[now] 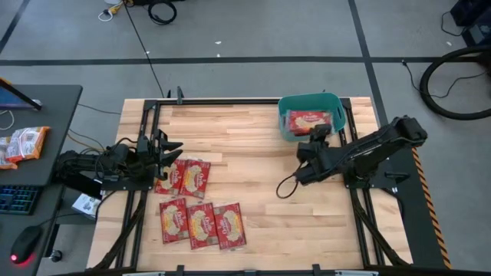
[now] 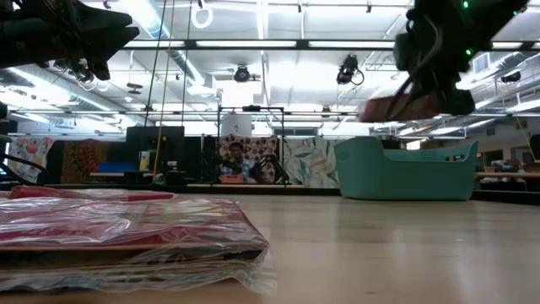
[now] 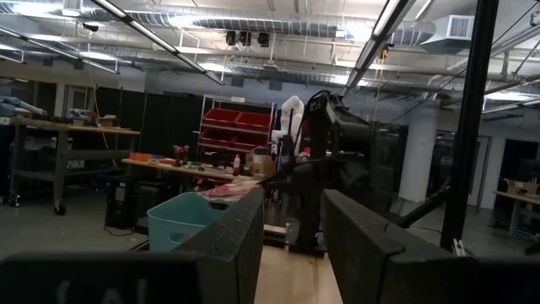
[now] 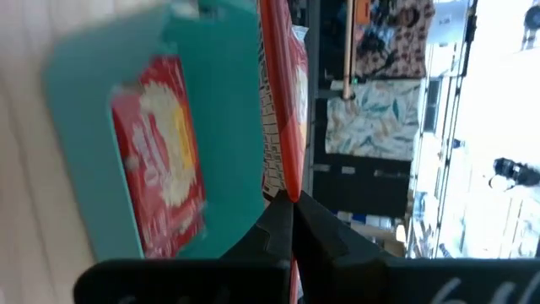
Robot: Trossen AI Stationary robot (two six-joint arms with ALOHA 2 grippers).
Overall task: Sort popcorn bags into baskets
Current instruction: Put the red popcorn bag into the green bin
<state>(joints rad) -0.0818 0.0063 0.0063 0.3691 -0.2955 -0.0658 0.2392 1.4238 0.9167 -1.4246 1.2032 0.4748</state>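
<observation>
The right gripper has its dark fingers pressed onto the edge of a flat red popcorn packet, pinching it edge-on above the near rim of the teal plastic tub with rounded corners. In the high view this gripper sits at about one o'clock from the table's centre, just at the tub's six o'clock side. Another red packet with a pale yellow popcorn picture lies flat inside the tub.

The left gripper hovers at about nine o'clock with its fingers spread. Just at its five o'clock lie two red packets side by side on the pale wooden table, and three more in a row beyond them.

An orange-and-white snack bag rests on the dark side desk beyond the table's nine o'clock edge.
</observation>
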